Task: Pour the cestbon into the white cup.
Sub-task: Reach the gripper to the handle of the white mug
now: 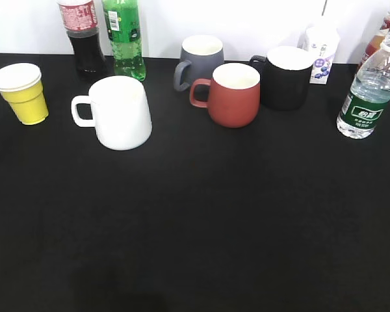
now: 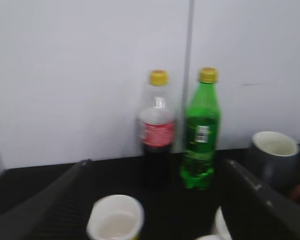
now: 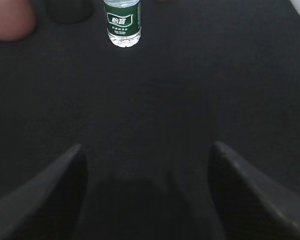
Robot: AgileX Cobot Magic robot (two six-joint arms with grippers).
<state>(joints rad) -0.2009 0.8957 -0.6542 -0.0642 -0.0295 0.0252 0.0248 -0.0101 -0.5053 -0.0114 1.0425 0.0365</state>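
Note:
The cestbon (image 1: 368, 91), a clear ribbed bottle with a dark green label, stands upright at the far right of the black table; it also shows at the top of the right wrist view (image 3: 123, 22). The white cup (image 1: 117, 112), a large plain mug with its handle to the left, stands left of centre. Only a sliver of its rim (image 2: 221, 226) shows in the left wrist view. My left gripper (image 2: 155, 172) is open and empty, short of the yellow paper cup. My right gripper (image 3: 147, 150) is open and empty, well short of the cestbon. Neither gripper shows in the exterior view.
A yellow paper cup (image 1: 23, 92) stands at far left. A cola bottle (image 1: 83, 36) and a green soda bottle (image 1: 124, 38) stand at the back. Grey (image 1: 200, 60), red (image 1: 233, 93) and black (image 1: 285, 76) mugs stand mid-table. A white carton (image 1: 322, 52) stands behind.

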